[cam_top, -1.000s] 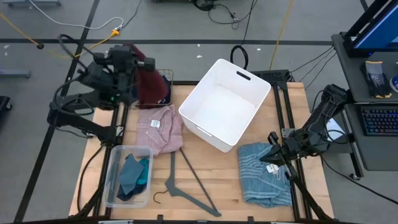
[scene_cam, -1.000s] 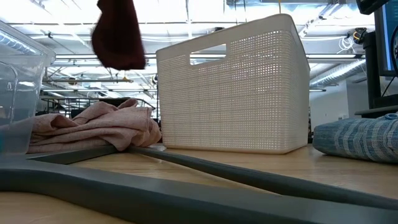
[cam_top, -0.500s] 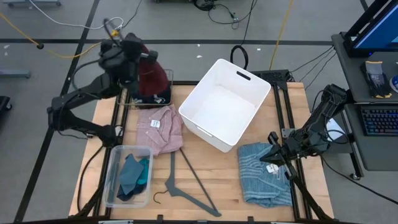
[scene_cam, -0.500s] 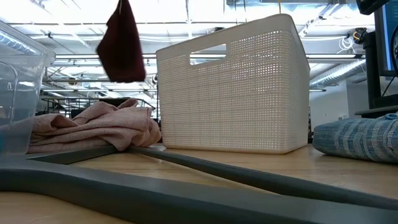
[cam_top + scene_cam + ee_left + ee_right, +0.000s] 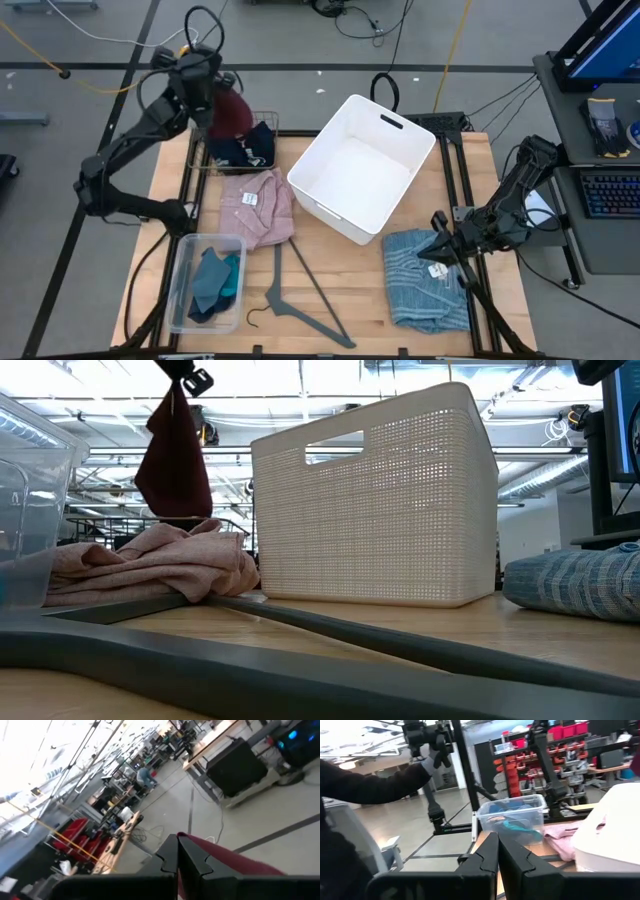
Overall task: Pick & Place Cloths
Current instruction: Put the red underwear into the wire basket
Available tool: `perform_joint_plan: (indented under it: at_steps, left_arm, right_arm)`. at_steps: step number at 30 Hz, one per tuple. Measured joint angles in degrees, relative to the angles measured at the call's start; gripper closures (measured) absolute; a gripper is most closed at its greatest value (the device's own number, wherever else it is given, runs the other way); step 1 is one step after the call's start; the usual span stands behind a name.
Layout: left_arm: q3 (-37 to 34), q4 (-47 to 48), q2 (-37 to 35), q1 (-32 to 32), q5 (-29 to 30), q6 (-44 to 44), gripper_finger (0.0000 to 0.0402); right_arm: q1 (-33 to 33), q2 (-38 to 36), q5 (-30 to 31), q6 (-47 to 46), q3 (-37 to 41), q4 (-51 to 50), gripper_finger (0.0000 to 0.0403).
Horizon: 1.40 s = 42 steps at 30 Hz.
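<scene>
1. The left hand (image 5: 205,72), raised past the worktop's (image 5: 350,290) far edge, is clamped on the maroon cloth (image 5: 231,112), which dangles free.
2. Below it lies the pink cloth (image 5: 258,208).
3. The right hand (image 5: 437,250) hovers closed above the light-blue cloth (image 5: 420,285).

Two dark, slender jointed arms, black cabling looped alongside, angular black jaws.

No legible text or labels
</scene>
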State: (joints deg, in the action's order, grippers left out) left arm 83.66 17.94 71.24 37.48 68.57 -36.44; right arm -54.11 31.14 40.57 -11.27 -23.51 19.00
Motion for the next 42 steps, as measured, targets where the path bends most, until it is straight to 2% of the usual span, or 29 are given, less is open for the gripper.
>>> perform_joint_plan:
  at_steps: [8,12,15,20,26,28,31,34,42]
  left_arm:
    - [0.0,-0.1,0.0,1.8,-0.9,-8.6,0.0401]
    - [0.0,2.0,0.0,2.4,-4.1,-9.7,0.0401]
    - [0.0,8.2,0.0,2.4,-7.2,-4.9,0.0401]
    - [0.0,26.0,0.0,2.3,-15.1,8.2,0.0401]
    - [0.0,40.0,0.0,2.5,-17.9,22.5,0.0401]
    - [0.0,42.9,0.0,3.1,-20.6,27.0,0.0401]
    - [-0.8,44.2,0.0,4.2,-27.8,31.1,0.0401]
    - [-3.9,44.3,0.0,4.3,-32.2,33.2,0.0401]
    - [-17.5,40.6,0.0,4.6,-34.0,36.3,0.0401]
  right_arm:
    - [0.0,0.0,1.7,0.0,0.0,0.0,0.0403]
    - [0.0,0.0,1.7,0.0,0.0,0.0,0.0403]
    - [0.0,0.0,1.7,0.0,0.0,0.0,0.0403]
    - [0.0,0.0,1.7,0.0,0.0,0.0,0.0403]
    - [0.0,0.0,1.6,0.0,0.0,0.0,0.0403]
    - [0.0,0.0,1.6,0.0,0.0,0.0,0.0403]
    - [0.0,0.0,1.6,0.0,0.0,0.0,0.0403]
    - [0.0,0.0,1.6,0.0,0.0,0.0,0.0403]
    - [0.0,0.0,1.6,-1.8,0.0,0.0,0.0403]
